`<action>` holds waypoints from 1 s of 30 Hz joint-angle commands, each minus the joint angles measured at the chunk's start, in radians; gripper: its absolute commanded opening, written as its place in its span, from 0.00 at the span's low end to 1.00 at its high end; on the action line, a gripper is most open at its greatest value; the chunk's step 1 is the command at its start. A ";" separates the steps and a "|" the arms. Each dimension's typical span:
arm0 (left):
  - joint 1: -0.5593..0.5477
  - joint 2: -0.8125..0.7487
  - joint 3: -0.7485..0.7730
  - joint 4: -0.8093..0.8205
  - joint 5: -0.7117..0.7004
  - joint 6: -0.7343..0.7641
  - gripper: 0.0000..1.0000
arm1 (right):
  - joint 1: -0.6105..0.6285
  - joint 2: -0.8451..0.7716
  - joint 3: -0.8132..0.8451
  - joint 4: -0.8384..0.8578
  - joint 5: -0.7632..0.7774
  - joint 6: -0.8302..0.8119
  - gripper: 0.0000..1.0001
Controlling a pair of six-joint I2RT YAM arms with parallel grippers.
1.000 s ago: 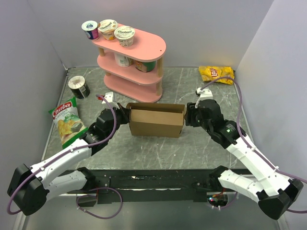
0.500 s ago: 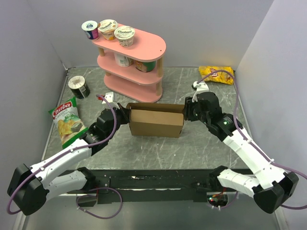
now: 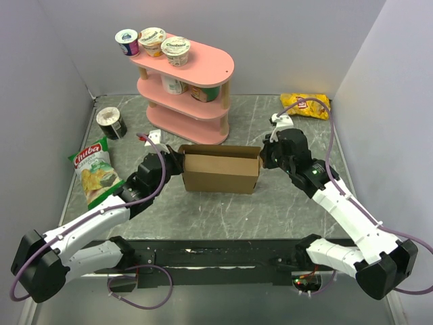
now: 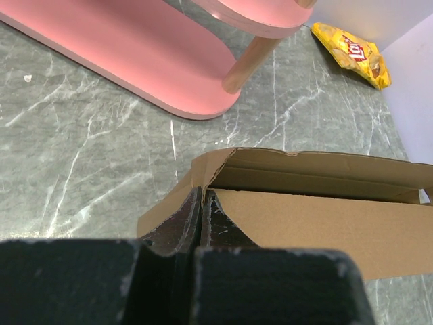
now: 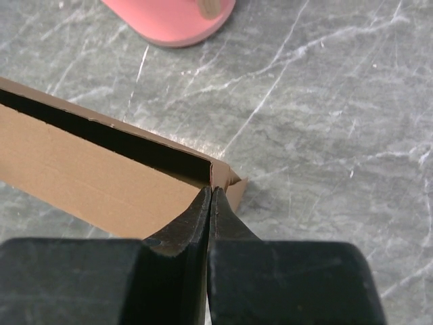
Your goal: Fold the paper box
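Top external: paper box (image 3: 220,175) stands open-topped at mid-bench (image 3: 223,217), just in front of the pink shelf (image 3: 196,125). Left wrist: left claw (image 4: 203,203) clamped on the box's left end wall. Right wrist: right claw (image 5: 210,196) pressed together at the box's right end corner; cardboard between its fingers, cannot tell. Green chip bag (image 3: 95,172) near left edge; yellow chip bag (image 3: 306,103) at far right corner.

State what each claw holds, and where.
Left claw pinches the paper box by its left end wall; right claw pinches its right end wall.
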 commanded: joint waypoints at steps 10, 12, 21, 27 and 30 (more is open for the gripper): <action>-0.056 0.098 -0.032 -0.246 0.055 0.005 0.01 | 0.012 -0.024 -0.009 0.015 0.024 0.082 0.00; -0.058 0.103 -0.030 -0.245 0.052 0.004 0.01 | 0.013 -0.018 0.020 0.001 0.035 0.082 0.00; -0.068 0.103 -0.022 -0.254 0.038 0.008 0.01 | -0.002 0.029 0.058 -0.025 0.018 0.106 0.00; -0.071 0.098 -0.024 -0.255 0.035 0.008 0.01 | -0.033 0.037 0.097 -0.039 -0.006 0.108 0.00; -0.070 0.097 -0.025 -0.254 0.035 0.005 0.01 | -0.050 0.039 0.095 -0.043 -0.028 0.114 0.00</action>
